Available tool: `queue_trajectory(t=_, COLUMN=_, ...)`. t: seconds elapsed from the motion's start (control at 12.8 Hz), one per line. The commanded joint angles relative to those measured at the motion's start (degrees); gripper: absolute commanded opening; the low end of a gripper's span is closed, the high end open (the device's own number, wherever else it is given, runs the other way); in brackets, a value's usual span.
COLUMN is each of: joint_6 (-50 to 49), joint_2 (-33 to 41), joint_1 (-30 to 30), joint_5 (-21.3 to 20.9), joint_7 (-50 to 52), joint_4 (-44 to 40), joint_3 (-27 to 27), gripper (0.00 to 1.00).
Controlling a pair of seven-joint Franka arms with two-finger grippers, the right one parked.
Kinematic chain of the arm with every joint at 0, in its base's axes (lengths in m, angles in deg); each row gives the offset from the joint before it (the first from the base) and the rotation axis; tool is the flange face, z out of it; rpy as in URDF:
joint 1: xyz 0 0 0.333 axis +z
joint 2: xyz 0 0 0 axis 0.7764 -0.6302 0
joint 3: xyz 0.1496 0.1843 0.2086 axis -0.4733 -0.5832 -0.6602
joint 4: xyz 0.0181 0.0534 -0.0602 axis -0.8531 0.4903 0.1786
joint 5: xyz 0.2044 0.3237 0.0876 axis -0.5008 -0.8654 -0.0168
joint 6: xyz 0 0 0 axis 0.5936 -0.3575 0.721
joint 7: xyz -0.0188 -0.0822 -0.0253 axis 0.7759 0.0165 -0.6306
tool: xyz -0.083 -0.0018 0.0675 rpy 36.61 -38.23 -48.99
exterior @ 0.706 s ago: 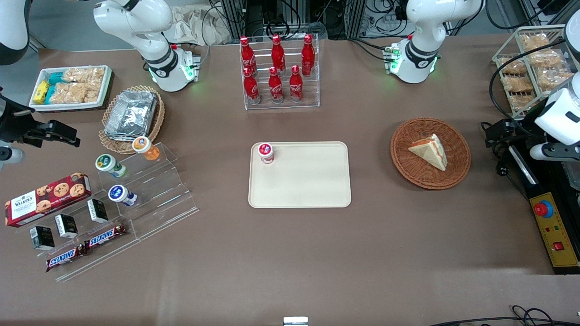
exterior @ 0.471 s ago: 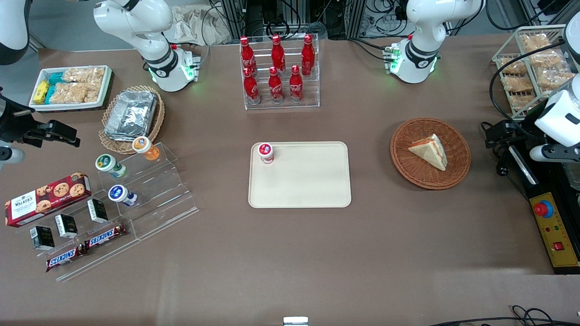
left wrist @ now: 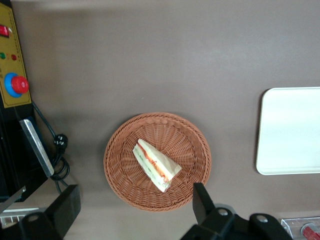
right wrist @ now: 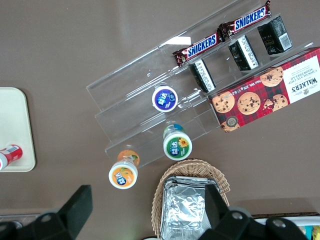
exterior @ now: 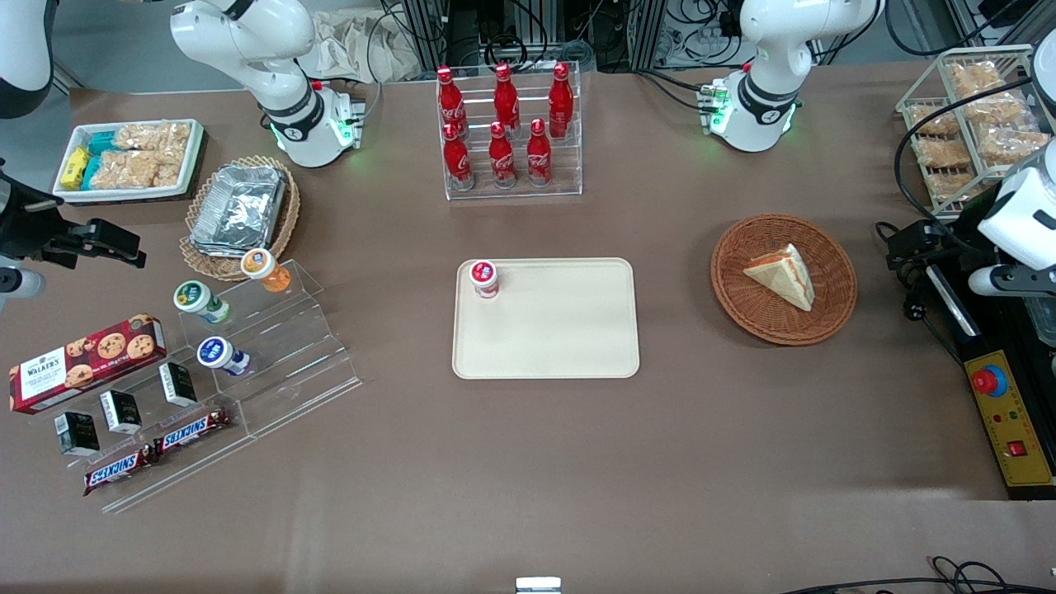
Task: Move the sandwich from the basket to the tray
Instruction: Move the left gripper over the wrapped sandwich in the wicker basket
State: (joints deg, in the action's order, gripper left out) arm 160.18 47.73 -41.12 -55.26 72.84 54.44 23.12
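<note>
And here's the scene: the sandwich point(exterior: 781, 275) lies in the basket point(exterior: 719, 280), a white wedge with its orange-red filling edge showing, resting a little off centre on the wicker, toward the end of the bowl farther from the front camera. The basket sits on the brown table point(exterior: 528, 462) at mid-height in the front frame, toward the working arm's end. The claw point(left wrist: 134, 192) hangs above the table just beside the basket, out by the black control box point(exterior: 1002, 412) with its red button. The wrist camera looks straight down on basket and sandwich between the two dark fingers point(left wrist: 66, 207). Those fingers are spread wide, and there's nothing between them: no grip on anything, no contact with the wicker or the bread. Over in the middle of the front frame lies the tray point(exterior: 561, 330), flat and beige, well apart from the basket with bare table between them. One small red-capped bottle point(exterior: 483, 279) stands on the tray, in the corner that is farther from the camera and toward the parked arm's end; the other parts of its surface show plain beige. In the upper middle of the front frame, a clear rack of red cola bottles point(exterior: 505, 124) stands farther from the camera than the tray. So, sandwich in the basket, claw wide open alongside it.
</note>
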Motion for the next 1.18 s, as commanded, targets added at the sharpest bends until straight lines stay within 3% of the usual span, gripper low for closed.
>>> queue_trajectory(t=0.0, joint_6=2.86, joint_2=7.17, joint_1=0.56, joint_5=-0.21, joint_7=5.23, joint_4=9.57, joint_3=0.48, gripper=1.0)
queue_trajectory(t=0.16, joint_6=7.95, joint_2=12.88, joint_1=0.12, joint_5=0.67, joint_7=12.79, joint_4=19.05, joint_3=0.83, gripper=1.0)
queue_trajectory(t=0.39, joint_6=14.63, joint_2=15.19, joint_1=-0.41, joint_5=1.02, joint_7=23.52, joint_4=28.65, joint_3=2.05, gripper=1.0)
queue_trajectory(t=0.71, joint_6=17.46, joint_2=13.35, joint_1=-0.33, joint_5=4.62, joint_7=28.39, joint_4=31.66, joint_3=2.24, gripper=1.0)
queue_trajectory(t=1.1, joint_6=18.78, joint_2=12.73, joint_1=-0.15, joint_5=4.63, joint_7=28.3, joint_4=32.89, joint_3=2.24, gripper=1.0)
